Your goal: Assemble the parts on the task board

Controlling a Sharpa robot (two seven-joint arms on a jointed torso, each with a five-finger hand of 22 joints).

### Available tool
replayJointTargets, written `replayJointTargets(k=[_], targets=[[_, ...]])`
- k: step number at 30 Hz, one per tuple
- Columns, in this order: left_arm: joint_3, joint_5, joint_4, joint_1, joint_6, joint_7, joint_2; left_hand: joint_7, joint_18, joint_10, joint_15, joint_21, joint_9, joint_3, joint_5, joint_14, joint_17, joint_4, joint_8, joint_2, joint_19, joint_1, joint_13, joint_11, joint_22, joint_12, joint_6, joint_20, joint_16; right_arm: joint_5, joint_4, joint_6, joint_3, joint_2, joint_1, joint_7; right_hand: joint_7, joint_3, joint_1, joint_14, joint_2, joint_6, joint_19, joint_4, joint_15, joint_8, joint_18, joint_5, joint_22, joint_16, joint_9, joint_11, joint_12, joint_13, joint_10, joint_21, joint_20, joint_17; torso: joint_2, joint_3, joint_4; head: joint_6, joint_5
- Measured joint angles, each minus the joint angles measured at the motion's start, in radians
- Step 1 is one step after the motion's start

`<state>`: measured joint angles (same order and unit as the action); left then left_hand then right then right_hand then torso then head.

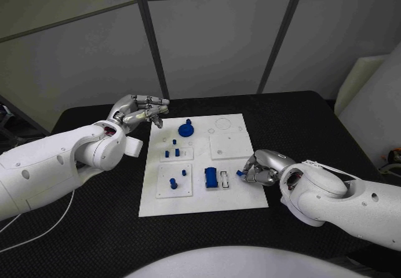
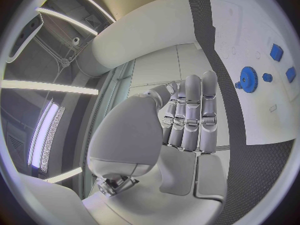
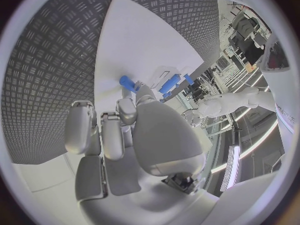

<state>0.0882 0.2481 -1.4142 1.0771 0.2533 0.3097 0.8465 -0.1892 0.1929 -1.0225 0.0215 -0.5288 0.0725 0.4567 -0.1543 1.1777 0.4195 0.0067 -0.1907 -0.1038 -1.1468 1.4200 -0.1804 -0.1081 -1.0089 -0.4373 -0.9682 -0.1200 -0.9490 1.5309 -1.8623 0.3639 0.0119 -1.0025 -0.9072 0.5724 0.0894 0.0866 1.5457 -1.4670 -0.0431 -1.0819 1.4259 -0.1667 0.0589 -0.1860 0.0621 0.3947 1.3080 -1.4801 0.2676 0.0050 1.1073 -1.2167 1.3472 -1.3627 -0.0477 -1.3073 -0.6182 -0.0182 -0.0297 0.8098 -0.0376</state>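
No text, label, brand, number or sign can be read anywhere, neither on the task board nor on the blue parts lying on it.

You get a high head view looking down on the task board, left wrist view from behind the left hand, close, right wrist view behind the right hand, all sharing the board.
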Motion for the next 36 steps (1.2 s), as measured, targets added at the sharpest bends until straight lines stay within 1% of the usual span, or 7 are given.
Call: replayJointTargets(k=[6, 18, 21, 29, 30, 32, 36], targets=[[0.000, 0.000, 0.000, 0.000, 0.000, 0.000, 0.001, 0.000, 0.000, 0.000, 0.000, 0.000, 0.000, 0.000, 0.000, 0.000, 0.000, 0.000, 0.000, 0.000, 0.000, 0.000, 0.000, 0.000, 0.000, 0.000, 0.000, 0.000, 0.000, -0.061, -0.006, 0.029, -0.002, 0.013, 0.003, 0.000, 0.000, -0.014, -0.016, 0.000, 0.016, 0.000, 0.000, -0.011, 0.000, -0.004, 0.000, 0.000, 0.000, 0.000, 0.000, 0.000, 0.005, 0.000, 0.008, 0.000, 0.000, 0.000, 0.000, -0.0005, 0.0000, 0.001, 0.000], [0.000, 0.000, 0.000, 0.000, 0.000, 0.000, -0.001, 0.000, 0.000, 0.000, 0.000, 0.000, 0.000, 0.000, 0.000, 0.000, 0.000, 0.000, 0.000, 0.000, 0.000, 0.000, -0.001, 0.000, 0.000, 0.000, 0.000, 0.000, 0.000, -0.142, 0.001, 0.050, -0.002, 0.052, 0.003, -0.001, 0.000, -0.033, -0.038, 0.002, 0.027, 0.000, 0.004, -0.030, 0.006, -0.008, 0.000, 0.000, 0.000, -0.004, 0.001, -0.003, 0.016, 0.000, 0.011, -0.004, 0.004, 0.000, -0.001, -0.0003, 0.0000, 0.002, 0.003], [0.000, 0.000, 0.000, 0.000, 0.000, 0.000, -0.001, 0.000, 0.000, 0.000, 0.000, 0.000, 0.000, 0.000, 0.000, 0.000, 0.000, 0.000, 0.000, 0.000, 0.000, 0.000, -0.001, 0.000, 0.000, 0.000, 0.000, 0.000, 0.000, -0.151, 0.001, 0.059, -0.002, 0.056, 0.003, 0.000, 0.003, -0.036, -0.042, 0.000, 0.023, -0.003, 0.004, -0.033, 0.007, -0.008, 0.000, 0.000, 0.000, -0.004, 0.001, -0.003, 0.020, 0.000, 0.011, -0.004, 0.004, 0.000, -0.001, -0.0003, 0.0000, 0.002, 0.004], [0.000, 0.000, 0.001, 0.000, 0.000, 0.000, -0.001, 0.000, 0.000, 0.000, 0.000, 0.000, 0.000, 0.000, 0.000, 0.000, 0.000, 0.000, 0.000, 0.000, 0.000, 0.000, -0.001, 0.000, 0.000, -0.004, 0.000, 0.000, 0.000, -0.171, 0.008, 0.076, -0.002, 0.073, 0.003, -0.001, 0.002, -0.053, -0.075, 0.000, 0.037, -0.006, 0.004, -0.050, 0.007, -0.013, 0.000, -0.001, 0.000, -0.004, 0.015, -0.003, 0.035, -0.034, 0.011, -0.004, 0.003, -0.001, -0.001, -0.0003, -0.0003, 0.003, 0.004], [0.000, 0.000, 0.001, 0.000, 0.000, 0.000, -0.001, 0.000, 0.000, 0.000, 0.000, 0.000, 0.000, 0.000, 0.000, 0.000, 0.000, 0.000, 0.000, 0.000, 0.000, 0.000, -0.001, 0.000, 0.000, -0.004, 0.000, 0.000, 0.000, -0.173, 0.010, 0.077, -0.002, 0.075, 0.003, -0.001, -0.007, -0.056, -0.086, -0.001, 0.038, -0.017, 0.004, -0.054, 0.009, -0.014, 0.000, -0.004, 0.000, -0.004, 0.015, -0.008, 0.035, -0.037, 0.021, -0.004, 0.003, -0.001, -0.001, -0.0003, -0.0003, 0.003, 0.004], [0.000, 0.000, 0.001, -0.001, 0.000, 0.000, -0.002, 0.000, 0.000, 0.000, 0.000, 0.000, 0.000, 0.000, 0.000, 0.000, 0.000, 0.000, 0.000, 0.000, 0.000, 0.000, -0.001, 0.000, 0.000, -0.004, 0.000, 0.000, 0.000, -0.179, 0.014, 0.078, -0.002, 0.079, 0.003, -0.001, -0.014, -0.053, -0.110, -0.002, 0.042, -0.026, 0.004, -0.071, 0.010, -0.014, 0.000, 0.000, 0.000, -0.004, 0.015, -0.012, 0.034, -0.034, 0.027, -0.004, 0.003, -0.001, -0.001, -0.0002, -0.0004, 0.002, 0.004], [0.000, 0.000, 0.001, -0.001, 0.000, 0.000, -0.002, 0.000, 0.000, 0.000, 0.000, 0.000, 0.000, 0.000, 0.000, 0.000, 0.000, 0.000, 0.000, 0.000, 0.000, 0.000, -0.001, 0.000, 0.000, -0.004, 0.000, 0.000, 0.000, -0.189, 0.021, 0.079, -0.002, 0.088, 0.003, -0.001, -0.021, -0.033, -0.161, 0.000, 0.053, -0.039, 0.004, -0.103, 0.015, -0.020, 0.000, 0.041, 0.000, -0.004, 0.023, -0.016, 0.034, -0.032, 0.038, -0.004, 0.003, -0.001, -0.001, 0.0000, -0.0004, 0.002, 0.004]])
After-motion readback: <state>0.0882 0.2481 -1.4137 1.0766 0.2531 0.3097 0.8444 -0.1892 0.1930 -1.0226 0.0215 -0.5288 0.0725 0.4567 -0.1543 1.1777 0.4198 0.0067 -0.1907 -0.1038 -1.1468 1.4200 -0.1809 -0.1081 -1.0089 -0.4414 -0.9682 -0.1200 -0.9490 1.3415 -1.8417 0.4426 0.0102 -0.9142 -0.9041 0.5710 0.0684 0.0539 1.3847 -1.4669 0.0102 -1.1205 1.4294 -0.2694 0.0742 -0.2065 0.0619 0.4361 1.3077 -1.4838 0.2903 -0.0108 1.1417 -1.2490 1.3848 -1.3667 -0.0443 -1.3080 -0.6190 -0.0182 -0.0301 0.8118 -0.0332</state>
